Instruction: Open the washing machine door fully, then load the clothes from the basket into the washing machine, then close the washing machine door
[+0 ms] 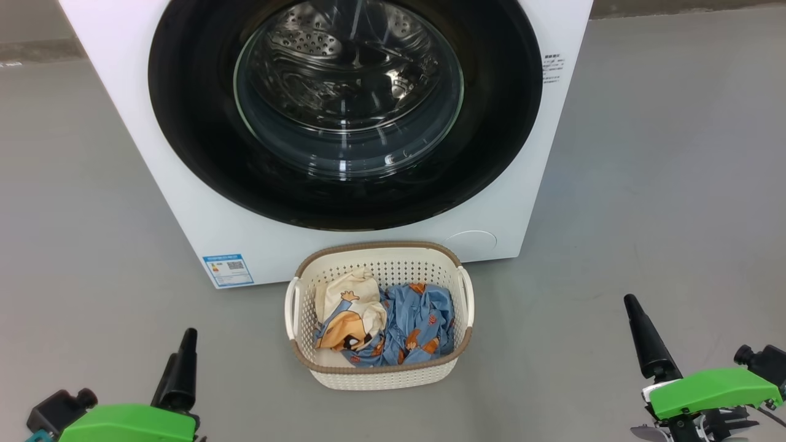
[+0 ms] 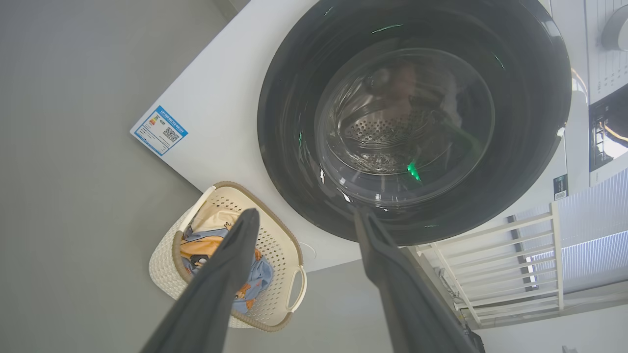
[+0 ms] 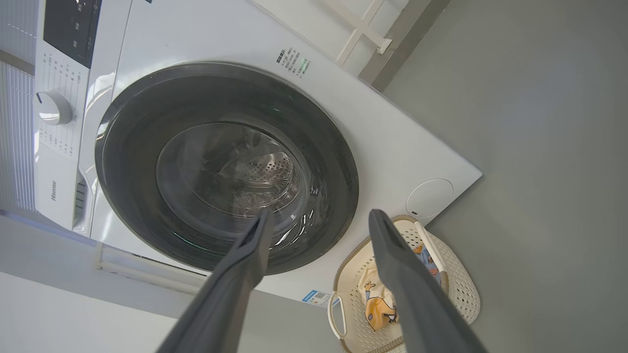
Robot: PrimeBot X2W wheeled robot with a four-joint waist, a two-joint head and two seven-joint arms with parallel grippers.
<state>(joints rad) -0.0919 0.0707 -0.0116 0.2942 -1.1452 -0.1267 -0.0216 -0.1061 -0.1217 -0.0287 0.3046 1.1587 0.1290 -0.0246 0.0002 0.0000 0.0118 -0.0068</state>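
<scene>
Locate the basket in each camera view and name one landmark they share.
Head view: basket at bottom centre.
Left wrist view: basket at lower left.
Right wrist view: basket at lower right.
Shared landmark: blue label sticker on the washing machine, near the basket.

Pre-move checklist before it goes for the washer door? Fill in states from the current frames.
1. Washing machine door shut flush against the washing machine, nothing hanging on it: ok.
2. Left gripper open and empty: ok.
3. Right gripper open and empty: ok.
4. Clothes all inside the basket, none over its rim: ok.
5. Basket stands close in front of the machine, just below the door; clearance for the door's swing: cannot tell.
6. Where to grab the door to pull it: cannot tell.
</scene>
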